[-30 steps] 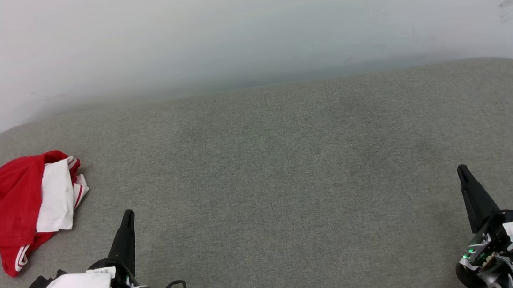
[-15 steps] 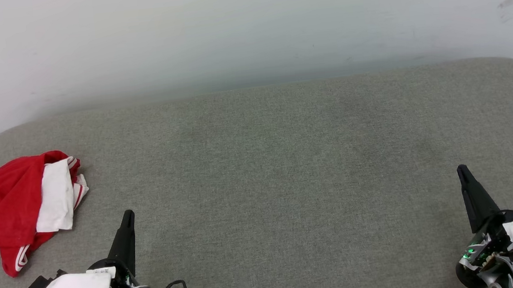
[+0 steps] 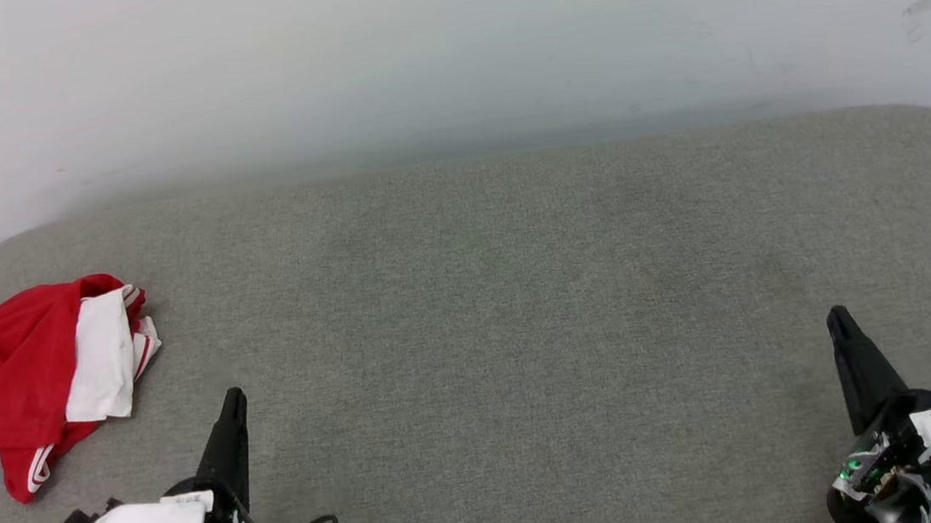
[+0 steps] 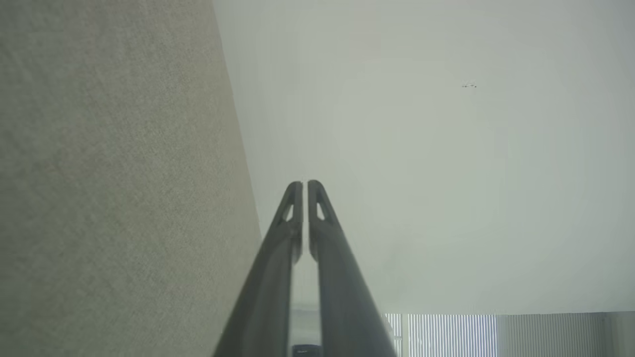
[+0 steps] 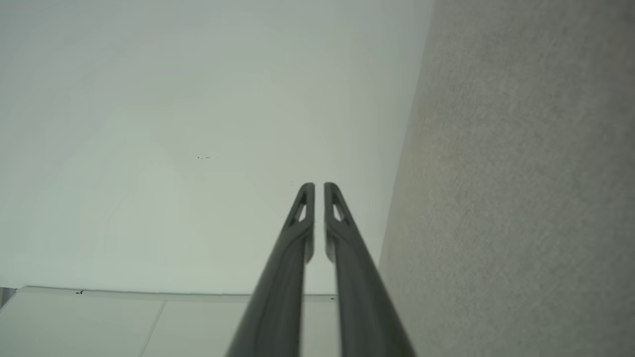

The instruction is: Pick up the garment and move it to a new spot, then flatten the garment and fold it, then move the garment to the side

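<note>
Head view: the garment lies in a crumpled heap at the left edge of the grey upholstered surface, red cloth bunched with a white sleeve folded over it and striped trim showing. It is neither flat nor folded, so I judge that nothing of the task is done: pickup, move, flattening, folding and setting aside all remain. My left gripper hovers near the front edge, beside the heap but apart from it, pinched together and holding nothing. My right gripper is well apart, near the front right corner, also closed and empty. No lettering shows on the shirt. A small label on my left wrist housing is too small to read.

Left wrist view: my fingers lie together with only a sliver between them, the surface on one side and the pale wall ahead. No writing.

Right wrist view: the same, fingers closed on nothing. No writing.
</note>
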Robot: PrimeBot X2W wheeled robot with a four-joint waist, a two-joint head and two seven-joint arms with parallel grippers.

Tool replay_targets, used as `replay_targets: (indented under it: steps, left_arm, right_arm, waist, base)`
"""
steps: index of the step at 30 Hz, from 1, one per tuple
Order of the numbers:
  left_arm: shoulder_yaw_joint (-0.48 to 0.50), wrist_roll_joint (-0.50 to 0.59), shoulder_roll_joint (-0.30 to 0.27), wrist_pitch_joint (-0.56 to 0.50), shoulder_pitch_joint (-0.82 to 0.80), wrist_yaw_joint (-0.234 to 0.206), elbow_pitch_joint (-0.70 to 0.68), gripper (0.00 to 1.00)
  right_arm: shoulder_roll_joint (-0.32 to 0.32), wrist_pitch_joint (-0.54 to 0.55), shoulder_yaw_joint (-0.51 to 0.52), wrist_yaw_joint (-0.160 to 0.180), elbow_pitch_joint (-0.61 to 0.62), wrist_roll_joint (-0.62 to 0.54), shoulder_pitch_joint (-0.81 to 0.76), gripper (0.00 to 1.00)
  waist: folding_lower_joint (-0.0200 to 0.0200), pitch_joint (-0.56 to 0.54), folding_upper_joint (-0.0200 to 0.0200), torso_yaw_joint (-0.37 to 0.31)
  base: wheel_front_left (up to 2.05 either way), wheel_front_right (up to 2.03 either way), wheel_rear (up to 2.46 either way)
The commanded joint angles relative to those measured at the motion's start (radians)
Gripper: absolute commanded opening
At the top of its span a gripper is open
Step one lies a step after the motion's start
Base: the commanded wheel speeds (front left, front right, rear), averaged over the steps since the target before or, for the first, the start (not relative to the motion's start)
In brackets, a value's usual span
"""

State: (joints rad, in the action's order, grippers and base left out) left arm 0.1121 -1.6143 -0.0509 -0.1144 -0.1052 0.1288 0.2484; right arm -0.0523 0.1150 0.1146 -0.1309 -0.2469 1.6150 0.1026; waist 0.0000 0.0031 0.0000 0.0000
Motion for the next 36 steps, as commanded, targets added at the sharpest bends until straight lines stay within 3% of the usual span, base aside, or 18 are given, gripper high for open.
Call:
replay_targets:
  steps: [1, 14, 23, 36]
  left_arm:
    - [-0.001, 0.0, 0.001, 0.0, 0.003, 0.0, 0.006, 1.0]
    - [-0.009, 0.045, 0.003, 0.057, 0.047, 0.0, -0.009, 1.0]
    - [0.013, 0.115, 0.002, 0.097, 0.065, 0.0, -0.023, 1.0]
    - [0.081, 0.253, 0.002, 0.149, 0.073, 0.0, -0.043, 1.0]
  right_arm:
    - [0.0, 0.0, -0.001, 0.0, -0.005, 0.0, -0.003, 1.0]
    - [0.001, -0.055, -0.018, 0.0, 0.006, -0.039, -0.044, 1.0]
    - [0.001, -0.096, -0.015, 0.0, 0.016, -0.142, -0.053, 1.0]
    - [0.001, -0.148, -0.004, 0.0, 0.094, -0.439, -0.057, 1.0]
  waist:
    - [0.0, 0.0, 0.0, 0.0]
    - [0.0, 0.002, 0.0, -0.001]
    - [0.0, 0.002, 0.0, -0.003]
    - [0.0, 0.006, 0.0, -0.005]
  base:
    - [0.0, 0.0, 0.0]
    - [0.0, 0.0, 0.0]
    - [0.0, 0.0, 0.0]
    - [0.0, 0.0, 0.0]
